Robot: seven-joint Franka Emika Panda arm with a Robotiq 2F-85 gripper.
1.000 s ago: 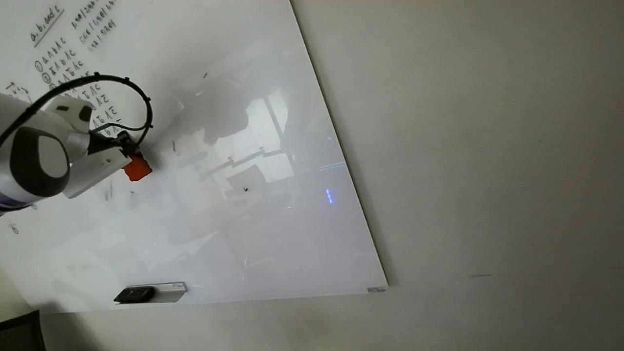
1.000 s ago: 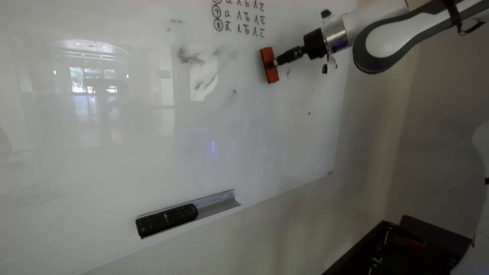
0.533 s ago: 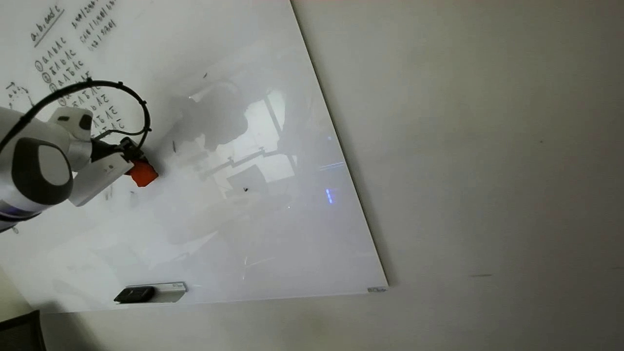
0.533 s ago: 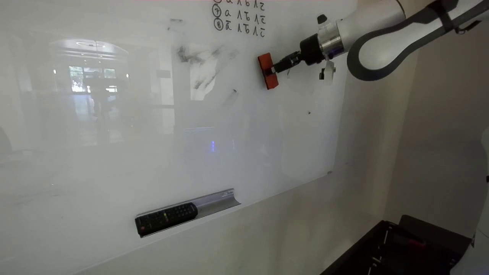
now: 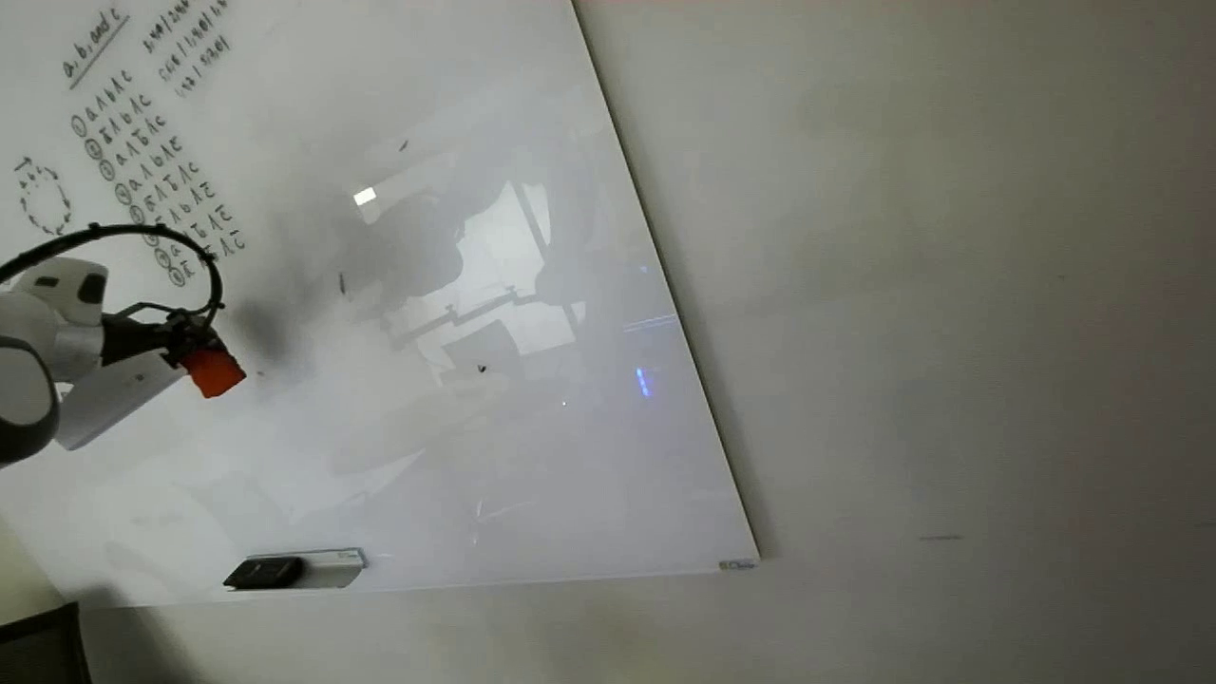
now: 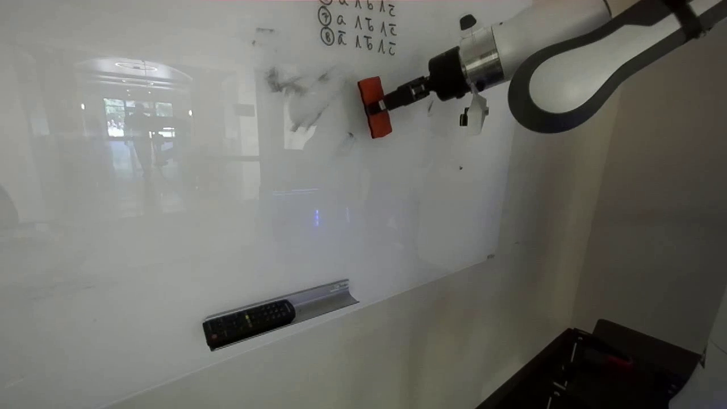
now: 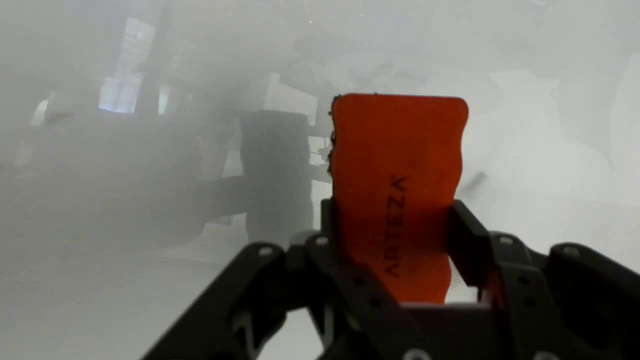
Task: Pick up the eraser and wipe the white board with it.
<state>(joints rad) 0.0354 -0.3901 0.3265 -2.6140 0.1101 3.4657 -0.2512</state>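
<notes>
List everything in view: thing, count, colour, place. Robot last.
white board: 1, white, on wall
wall: 1+, beige, behind board
eraser: 1, red-orange, in gripper
handwriting: several lines, black, on board
smudges: several, grey, on board
tray: 1, silver, board's lower edge
remote control: 1, black, in tray
apparent box: 1, dark, lower right in an exterior view
unclear object: 1, dark, lower left in an exterior view
arm: 1, mostly white, before board
cable: 1, black, on arm
gripper: 1, black, shut on eraser
</notes>
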